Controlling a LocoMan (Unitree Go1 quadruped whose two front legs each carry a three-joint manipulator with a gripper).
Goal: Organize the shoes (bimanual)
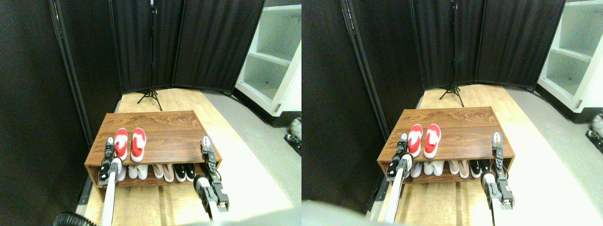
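Note:
Two bright red slip-on shoes with white lining stand side by side on the left part of the wooden rack's top (169, 129), toes pointing away from me. The left shoe (120, 142) and the right shoe (138, 143) sit close together, roughly parallel. My left gripper (110, 143) hovers just left of the left shoe, near the rack's left edge, holding nothing. My right gripper (206, 141) is over the rack's right edge, well apart from the shoes, also empty.
On the rack's lower shelf stand white (137, 171), beige (163, 170) and black (184, 172) pairs. A tripod (151, 94) and black curtain panels stand behind. A white shelving unit (273, 56) is at the right.

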